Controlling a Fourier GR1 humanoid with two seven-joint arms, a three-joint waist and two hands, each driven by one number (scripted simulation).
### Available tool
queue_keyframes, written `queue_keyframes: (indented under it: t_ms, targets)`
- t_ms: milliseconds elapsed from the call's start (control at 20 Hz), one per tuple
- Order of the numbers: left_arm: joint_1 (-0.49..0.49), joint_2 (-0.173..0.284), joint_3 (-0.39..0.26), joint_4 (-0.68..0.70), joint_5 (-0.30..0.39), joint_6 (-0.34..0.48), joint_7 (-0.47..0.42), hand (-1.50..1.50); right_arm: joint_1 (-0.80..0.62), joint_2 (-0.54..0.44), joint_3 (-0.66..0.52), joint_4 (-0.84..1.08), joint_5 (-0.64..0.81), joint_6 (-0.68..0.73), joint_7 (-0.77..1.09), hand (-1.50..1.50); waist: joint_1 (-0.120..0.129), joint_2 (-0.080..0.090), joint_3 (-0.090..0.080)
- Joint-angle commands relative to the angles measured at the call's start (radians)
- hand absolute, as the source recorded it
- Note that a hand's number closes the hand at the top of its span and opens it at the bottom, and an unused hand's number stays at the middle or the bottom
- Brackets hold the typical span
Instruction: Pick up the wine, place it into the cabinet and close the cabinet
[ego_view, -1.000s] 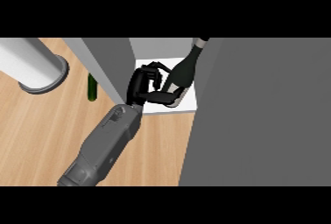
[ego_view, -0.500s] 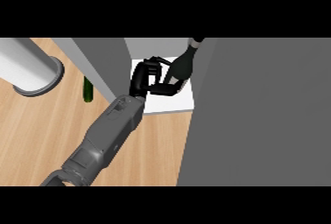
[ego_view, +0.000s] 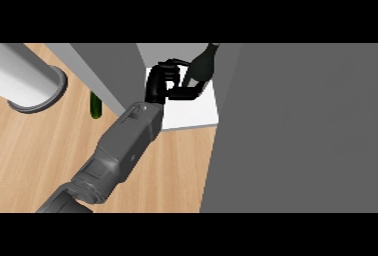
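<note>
A light wooden counter top with a visible grain is occupying the lower left of the head view. A white and grey cylindrical object is standing on it at the upper left, and a small dark green elongated item is lying just beside a grey upright panel. A large flat grey panel is filling the right side.

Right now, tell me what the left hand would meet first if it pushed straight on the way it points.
The left hand points up the view into the cabinet, fingers curled round the wine bottle. Going on, it would likely carry the bottle toward the cabinet's back wall, though depth there is unclear.
</note>
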Motion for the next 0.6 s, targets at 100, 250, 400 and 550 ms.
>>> queue_keyframes:
  t_ms: [100, 250, 400, 550]
  targets:
    - [-0.026, 0.016, 0.034, 0.079, -0.001, 0.016, -0.07, 1.5, 0.078, -0.017, 0.029, -0.157, -0.052, 0.018, 0.017, -1.5, -0.008, 0.002, 0.0]
    - [-0.032, 0.026, 0.034, 0.11, -0.015, 0.031, -0.105, 1.5, 0.056, -0.02, 0.041, -0.136, -0.058, 0.043, 0.016, -1.5, -0.009, 0.009, -0.001]
    - [-0.071, 0.031, 0.022, 0.142, -0.037, 0.064, -0.099, -1.5, 0.071, 0.0, 0.048, -0.115, -0.045, 0.033, -0.02, -1.5, -0.017, 0.008, 0.0]
    - [-0.105, 0.032, 0.016, 0.167, -0.052, 0.101, -0.092, -1.5, 0.064, 0.001, 0.023, -0.114, -0.065, 0.039, -0.01, -1.5, -0.012, 0.01, 0.0]
